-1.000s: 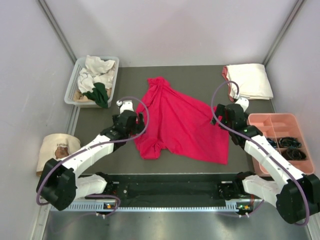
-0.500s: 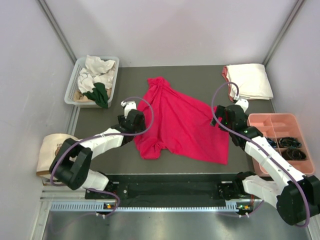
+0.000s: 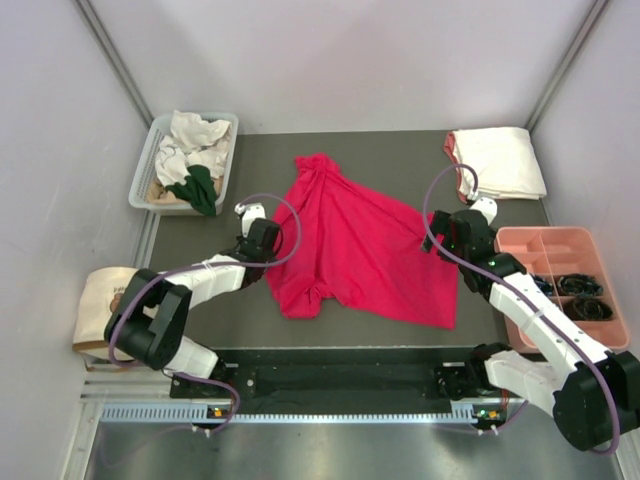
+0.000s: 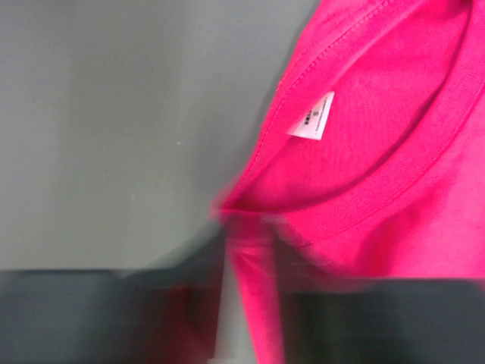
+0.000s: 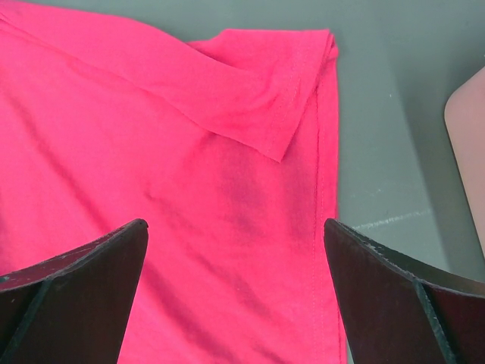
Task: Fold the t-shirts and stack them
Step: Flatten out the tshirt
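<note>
Red shirt [image 3: 355, 250] lies rumpled mid-table, between the arms. Left gripper [image 4: 250, 318] looks still partly open around a thin fold right by the collar [image 4: 356, 212], though that pic's blurry. Right gripper [image 5: 235, 227] hangs over the shirt's right edge, fingers wide apart, holding nothing. My worry: a skinny pinch slips on a pull, or left alone drags everything crooked. White neck label [image 4: 311, 116], print unreadable.

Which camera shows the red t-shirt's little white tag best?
Left wrist view: the small white neck tag is close, in the collar of the crimson-red cloth t-shirt. Top view: whole shirt, tag too small. Right wrist: folded corner, no tag.
</note>
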Robot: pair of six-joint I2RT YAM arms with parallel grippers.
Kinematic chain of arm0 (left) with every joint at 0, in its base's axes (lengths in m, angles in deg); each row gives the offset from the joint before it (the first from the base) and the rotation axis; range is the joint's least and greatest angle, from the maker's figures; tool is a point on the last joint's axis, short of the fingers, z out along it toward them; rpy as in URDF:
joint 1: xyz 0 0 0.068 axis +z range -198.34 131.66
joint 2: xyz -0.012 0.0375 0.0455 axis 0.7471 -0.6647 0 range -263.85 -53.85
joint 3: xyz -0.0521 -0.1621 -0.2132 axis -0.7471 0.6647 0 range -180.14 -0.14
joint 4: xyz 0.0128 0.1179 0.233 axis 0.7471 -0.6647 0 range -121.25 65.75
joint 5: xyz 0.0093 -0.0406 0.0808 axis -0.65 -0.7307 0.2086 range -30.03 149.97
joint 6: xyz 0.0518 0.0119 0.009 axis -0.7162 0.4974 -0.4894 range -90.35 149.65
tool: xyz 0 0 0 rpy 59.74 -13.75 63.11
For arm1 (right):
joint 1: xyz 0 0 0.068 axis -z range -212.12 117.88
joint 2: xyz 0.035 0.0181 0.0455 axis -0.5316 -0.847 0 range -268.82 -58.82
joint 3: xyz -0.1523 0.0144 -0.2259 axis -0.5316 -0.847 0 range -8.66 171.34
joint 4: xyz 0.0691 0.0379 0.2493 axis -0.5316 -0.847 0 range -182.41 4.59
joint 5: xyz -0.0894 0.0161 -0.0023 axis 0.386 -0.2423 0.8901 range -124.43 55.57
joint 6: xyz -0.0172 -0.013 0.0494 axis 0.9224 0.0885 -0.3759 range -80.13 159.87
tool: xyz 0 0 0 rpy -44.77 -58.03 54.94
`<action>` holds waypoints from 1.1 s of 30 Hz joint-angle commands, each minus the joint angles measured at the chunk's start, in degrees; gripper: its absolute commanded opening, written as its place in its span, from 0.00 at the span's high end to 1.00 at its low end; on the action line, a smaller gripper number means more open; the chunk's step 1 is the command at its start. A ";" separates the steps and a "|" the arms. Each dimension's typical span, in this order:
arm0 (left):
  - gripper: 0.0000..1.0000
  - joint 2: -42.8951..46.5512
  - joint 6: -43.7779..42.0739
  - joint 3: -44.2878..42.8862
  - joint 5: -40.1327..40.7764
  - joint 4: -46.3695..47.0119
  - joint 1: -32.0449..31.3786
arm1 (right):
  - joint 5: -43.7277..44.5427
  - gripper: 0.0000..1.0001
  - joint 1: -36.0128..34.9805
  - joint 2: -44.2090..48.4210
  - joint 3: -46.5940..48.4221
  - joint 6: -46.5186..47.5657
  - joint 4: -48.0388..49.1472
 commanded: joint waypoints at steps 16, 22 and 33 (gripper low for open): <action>0.46 -0.16 0.05 -0.87 -1.96 0.50 0.44 | -0.95 0.01 -0.71 0.98 -1.01 -0.87 0.61; 0.88 -2.98 0.49 -0.61 -0.99 0.69 0.44 | -0.68 0.01 -0.71 1.51 -1.10 -0.78 0.17; 1.00 7.73 -1.61 -5.43 1.73 -7.83 2.36 | -1.47 0.01 -0.71 0.63 -1.72 -1.14 1.57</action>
